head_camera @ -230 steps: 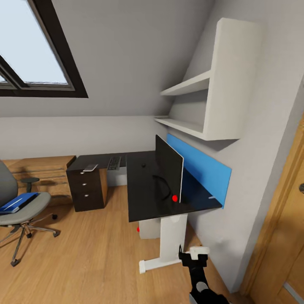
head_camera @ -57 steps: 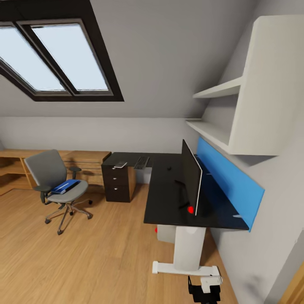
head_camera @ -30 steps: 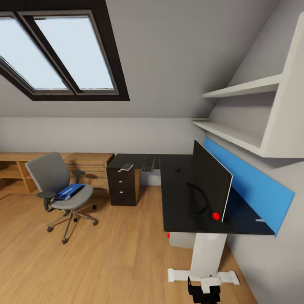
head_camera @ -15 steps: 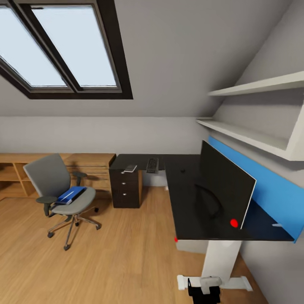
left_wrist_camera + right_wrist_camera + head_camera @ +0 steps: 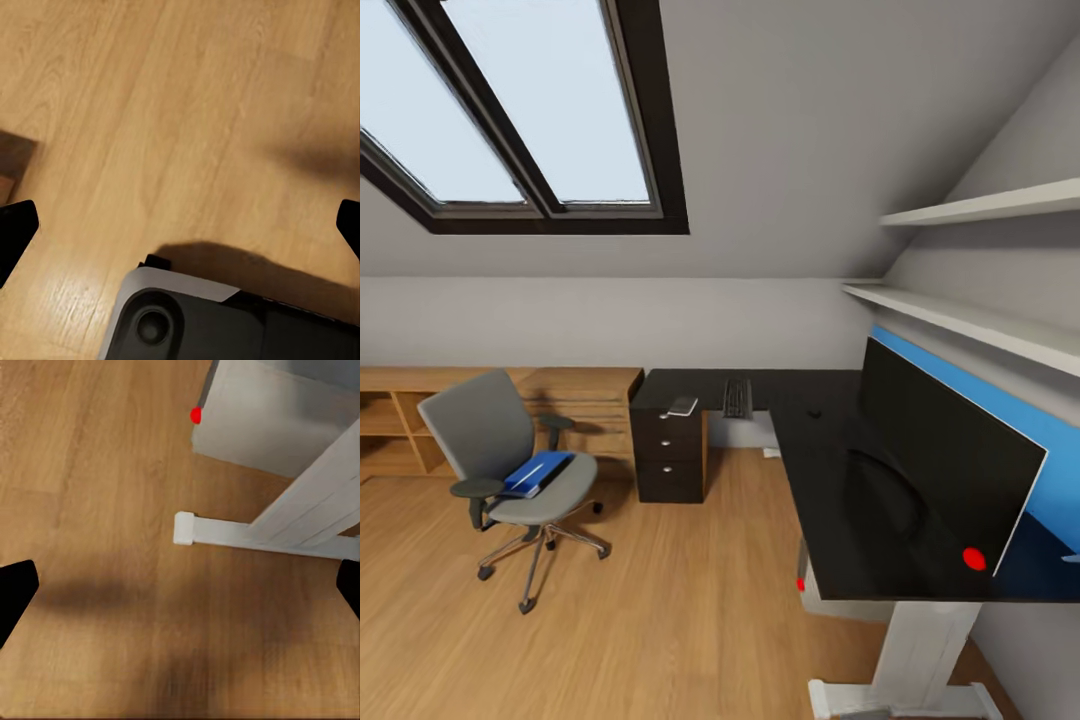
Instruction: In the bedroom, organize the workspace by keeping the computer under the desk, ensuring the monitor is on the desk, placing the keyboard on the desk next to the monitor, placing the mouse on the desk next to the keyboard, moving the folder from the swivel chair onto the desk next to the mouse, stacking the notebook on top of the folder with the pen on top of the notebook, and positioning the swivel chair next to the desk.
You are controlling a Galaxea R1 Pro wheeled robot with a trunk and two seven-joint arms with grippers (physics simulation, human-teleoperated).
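Left gripper [image 5: 180, 225]: jaws spread wide, dark fingertips [image 5: 15, 225] at opposite frame edges, nothing between them; grey robot base [image 5: 225, 322] sits below the gap. Right gripper [image 5: 180, 585]: jaws likewise wide apart, fingertips [image 5: 15, 589] dark, gap empty, pointing downward.

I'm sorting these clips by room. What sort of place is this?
Probably an attic study or bedroom workspace: a skylight in the sloped ceiling, an L-shaped desk with a monitor, and a swivel chair on the wood floor.
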